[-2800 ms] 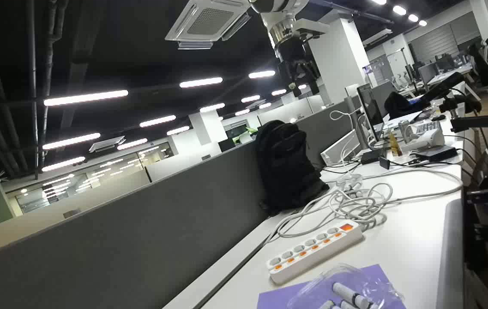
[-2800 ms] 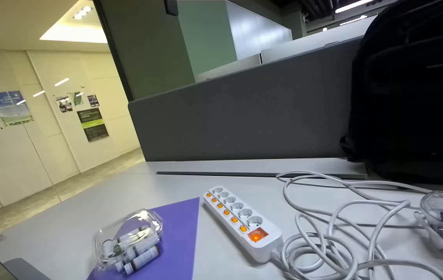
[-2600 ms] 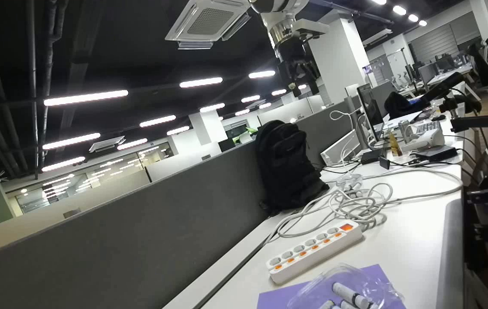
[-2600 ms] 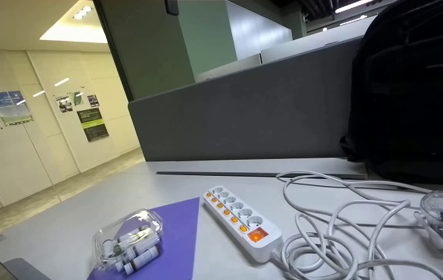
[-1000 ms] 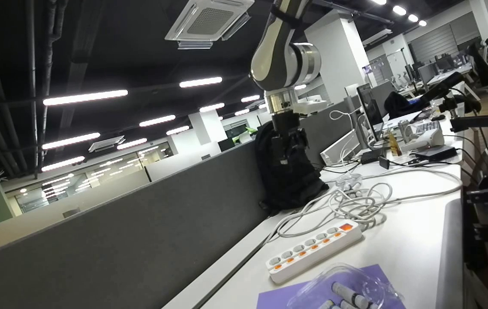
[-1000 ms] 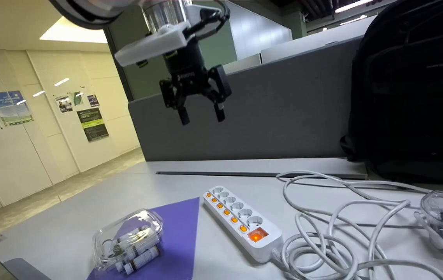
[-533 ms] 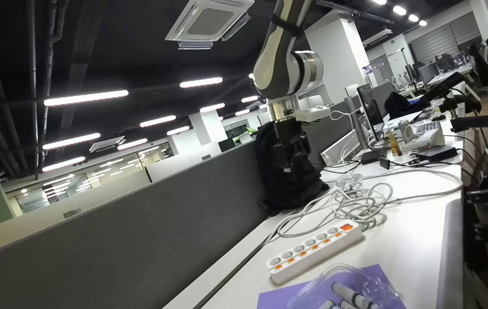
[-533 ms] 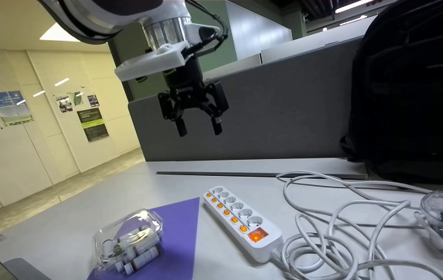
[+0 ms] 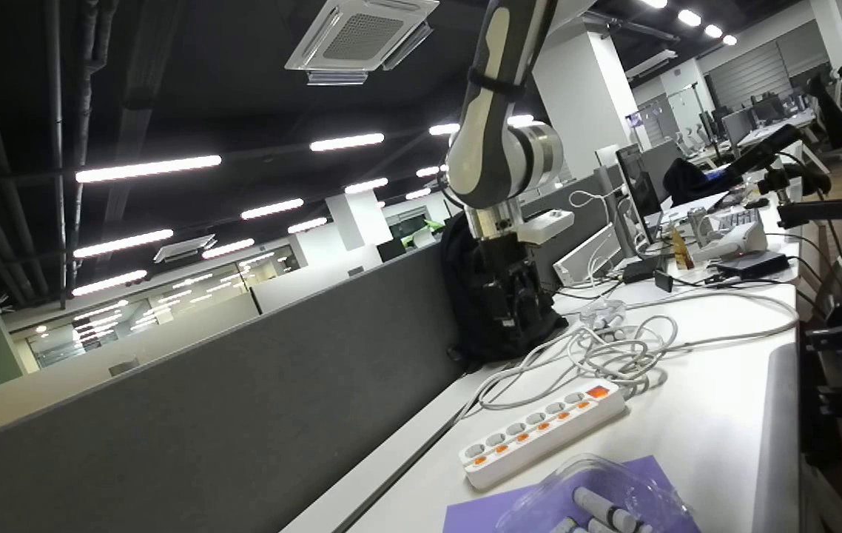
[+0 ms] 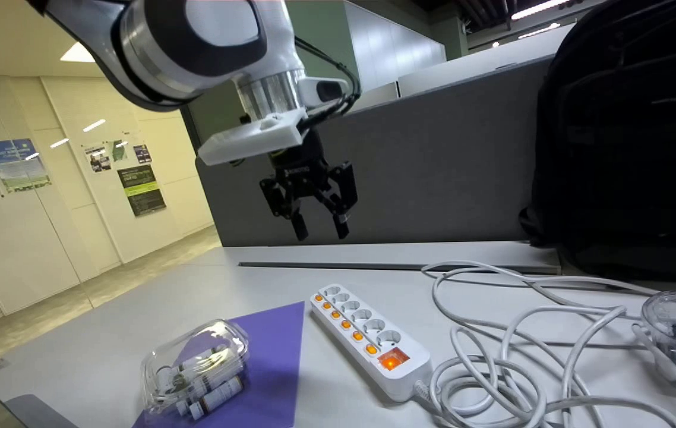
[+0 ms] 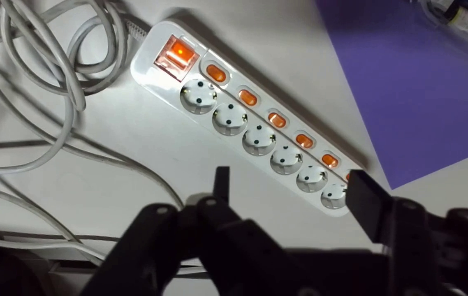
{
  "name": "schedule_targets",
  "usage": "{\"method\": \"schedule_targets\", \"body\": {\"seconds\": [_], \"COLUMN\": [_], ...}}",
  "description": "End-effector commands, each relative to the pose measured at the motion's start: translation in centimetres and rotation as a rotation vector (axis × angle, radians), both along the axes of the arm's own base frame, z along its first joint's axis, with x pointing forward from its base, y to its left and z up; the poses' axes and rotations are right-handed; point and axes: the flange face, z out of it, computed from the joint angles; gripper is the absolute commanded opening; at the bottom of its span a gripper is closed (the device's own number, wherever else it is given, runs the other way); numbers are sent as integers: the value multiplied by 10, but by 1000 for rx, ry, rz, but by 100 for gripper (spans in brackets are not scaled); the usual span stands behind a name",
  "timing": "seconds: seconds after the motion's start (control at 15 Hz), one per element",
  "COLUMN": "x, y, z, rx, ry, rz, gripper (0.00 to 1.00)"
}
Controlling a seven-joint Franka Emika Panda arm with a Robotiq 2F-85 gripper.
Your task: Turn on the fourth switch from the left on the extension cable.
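The black two-fingered Robotiq gripper (image 10: 321,230) hangs fingers down over the smooth pale desk (image 10: 136,303), its narrow dark fingertips (image 11: 222,181) spread apart with a gap between them. Below, well apart from those tips, the extension cable (image 11: 254,118), a long, narrow white plastic power strip, lies flat on the desk. In the wrist view it slants past the tips: the corded end at upper left, with a square orange rocker switch (image 11: 180,53) lit, and the opposite end partly covered by one finger. Six round white sockets (image 11: 263,139) run alongside a row of small oval orange switches (image 11: 277,119). Near the cordless end lies a flat purple sheet (image 11: 374,102), a clear plastic box (image 10: 174,351) of white tubes (image 10: 217,397) resting over its edge. Loops of white cable (image 11: 66,68) spread beyond the corded end. Farther back, in both exterior views, a bulky black backpack (image 10: 629,148) stands beside a dark grey partition (image 10: 445,178).
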Motion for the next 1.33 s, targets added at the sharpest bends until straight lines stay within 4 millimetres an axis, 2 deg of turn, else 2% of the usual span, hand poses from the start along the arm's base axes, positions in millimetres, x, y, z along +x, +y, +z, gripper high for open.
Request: {"method": "schedule_targets", "body": {"seconds": [0.0,0.4,0.8,0.93,1.27], "x": [8,17,14,9,13], "y": [8,22,20,22,21], "z": [-30,-71,-102,-103,-112], "rx": [-26,-48,-26,-34,-32], "ry": [-50,-86,-10,-15,0], "rz": [7,30,13,41,28], "gripper": [45,3,0,1,0]}}
